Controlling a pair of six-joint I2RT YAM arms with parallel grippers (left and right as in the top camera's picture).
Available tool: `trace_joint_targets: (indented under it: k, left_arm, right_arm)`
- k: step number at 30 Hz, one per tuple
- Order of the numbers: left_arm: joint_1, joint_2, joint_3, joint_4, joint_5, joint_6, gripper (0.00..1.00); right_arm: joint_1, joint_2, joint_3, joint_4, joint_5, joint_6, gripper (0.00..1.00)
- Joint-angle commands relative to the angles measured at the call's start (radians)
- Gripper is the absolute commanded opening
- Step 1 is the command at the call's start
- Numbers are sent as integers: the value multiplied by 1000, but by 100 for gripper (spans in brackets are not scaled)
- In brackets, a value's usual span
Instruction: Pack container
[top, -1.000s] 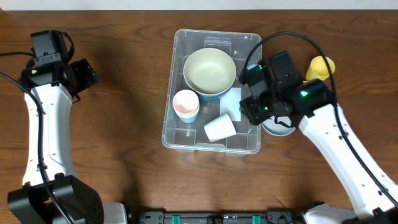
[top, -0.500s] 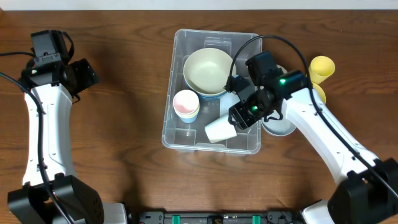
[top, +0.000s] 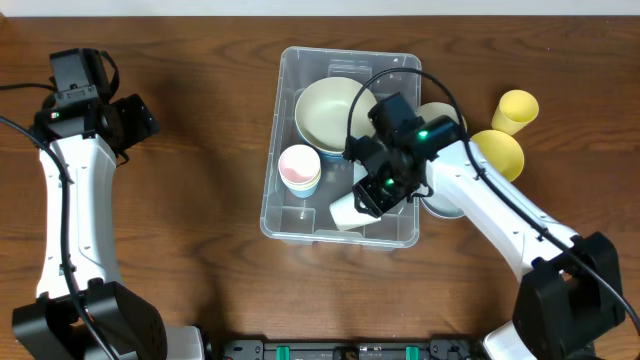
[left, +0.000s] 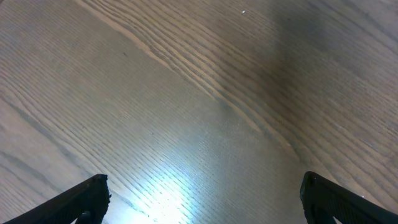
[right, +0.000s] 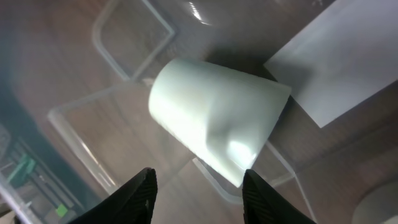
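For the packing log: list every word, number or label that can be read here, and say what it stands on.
No text can be read in any view.
The white label on the base of the container: no print shows on it.
The white cup: plain, no marking.

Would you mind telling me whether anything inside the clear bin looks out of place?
Yes: the white plastic cup lies tipped on its side in the large clear rectangular plastic bin, while the pink cup stands upright.
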Motion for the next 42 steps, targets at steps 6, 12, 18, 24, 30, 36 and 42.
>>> trace_joint_targets:
  k: [6,12,18,24,30,36,42]
  left_arm:
    - [3,-22,26,1,-12,9,98]
    - [3,-22,26,1,-12,9,98]
    - [3,-22,26,1,-12,9,98]
    - [3,-22,26,0,-12,9,98]
    - [3,-22,26,1,-12,9,98]
    - [3,-22,26,1,-13,9,98]
    - [3,-22,26,1,-12,9,98]
  right_arm:
    - [35,19,5,3,205,189,41]
    - [43,21,5,5,217,255,40]
    - [59,33,5,10,213,300,38]
    - [80,60,5,17,196,327,37]
    - [92,84,5,30,189,349,31]
    - [92,83,5,40,190,349,12]
    - [93,83,5,40,186,348,2]
